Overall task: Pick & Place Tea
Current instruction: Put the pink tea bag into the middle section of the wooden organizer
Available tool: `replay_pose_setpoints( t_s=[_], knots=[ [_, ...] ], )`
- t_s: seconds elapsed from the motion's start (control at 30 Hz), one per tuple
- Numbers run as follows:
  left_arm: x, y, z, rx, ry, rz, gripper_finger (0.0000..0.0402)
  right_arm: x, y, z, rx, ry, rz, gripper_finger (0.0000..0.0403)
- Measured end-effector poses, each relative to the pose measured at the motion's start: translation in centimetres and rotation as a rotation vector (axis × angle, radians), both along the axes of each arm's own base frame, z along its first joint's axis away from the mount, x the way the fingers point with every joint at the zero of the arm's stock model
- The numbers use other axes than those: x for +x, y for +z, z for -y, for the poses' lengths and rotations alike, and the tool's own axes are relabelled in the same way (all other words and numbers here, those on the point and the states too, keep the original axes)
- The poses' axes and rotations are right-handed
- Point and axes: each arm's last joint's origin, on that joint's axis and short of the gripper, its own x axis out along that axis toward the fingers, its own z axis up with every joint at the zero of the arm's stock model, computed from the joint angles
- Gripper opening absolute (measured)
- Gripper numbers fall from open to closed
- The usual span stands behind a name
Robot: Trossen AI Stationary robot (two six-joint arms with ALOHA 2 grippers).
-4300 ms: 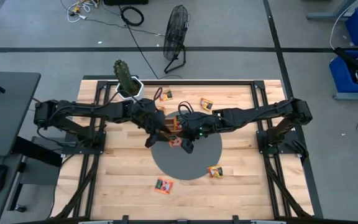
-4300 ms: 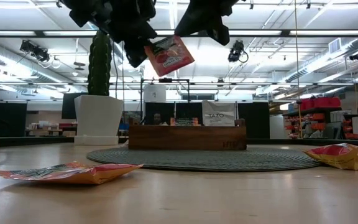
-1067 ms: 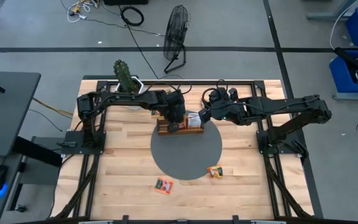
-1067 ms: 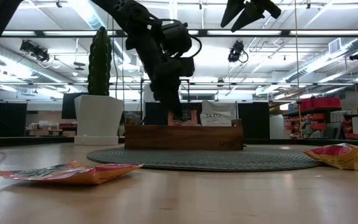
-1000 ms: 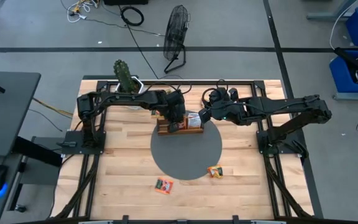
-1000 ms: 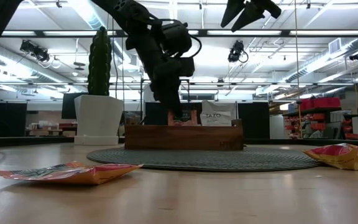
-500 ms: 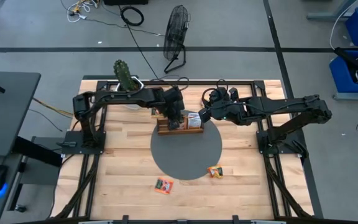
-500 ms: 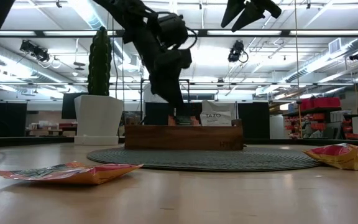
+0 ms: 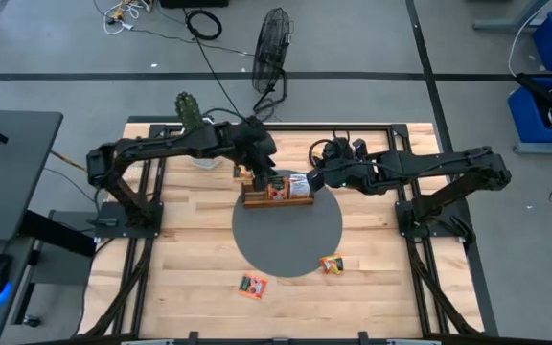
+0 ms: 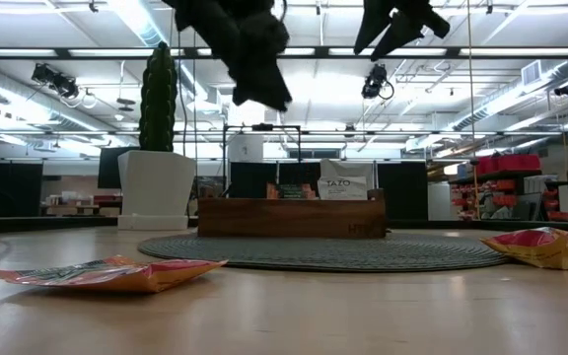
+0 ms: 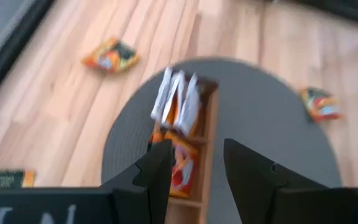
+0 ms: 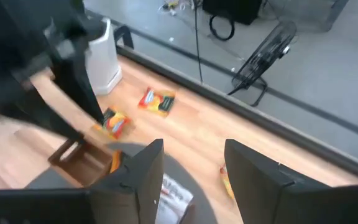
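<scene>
Potted cactus [image 9: 191, 117] at table's [image 9: 190, 278] far edge, floor fan [image 9: 271, 57] beyond.

High view looks straight down; low view looks level across table; both share wooden tray [image 9: 278, 193].

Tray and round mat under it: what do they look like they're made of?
Slotted tray: looks like brown wood with a matte finish; a plain dark box face in the low view. Round mat: dark grey, probably woven fibre or fabric; its edge shows ribbed rows. Neither looks glossy.
</scene>
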Motion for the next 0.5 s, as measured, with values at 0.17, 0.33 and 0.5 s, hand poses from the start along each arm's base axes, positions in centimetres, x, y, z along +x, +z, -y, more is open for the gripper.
replay_pose_setpoints(
  t_s=[0.17,0.33,0.5],
  knots=[
    [-1.5,2.5,0.3,0.016,0.001,0.072,0.0140,0.1,-1.5,-0.1,0.054,0.011,-0.007,0.0178],
    [-2.9,4.5,0.7,0.016,0.015,0.134,0.0133,0.0,-2.7,-0.1,0.075,0.001,-0.018,0.0178],
    [-4.4,6.0,1.3,0.020,0.007,0.156,0.0129,0.0,-3.3,-0.3,0.127,0.057,-0.050,0.0178]
  ],
)
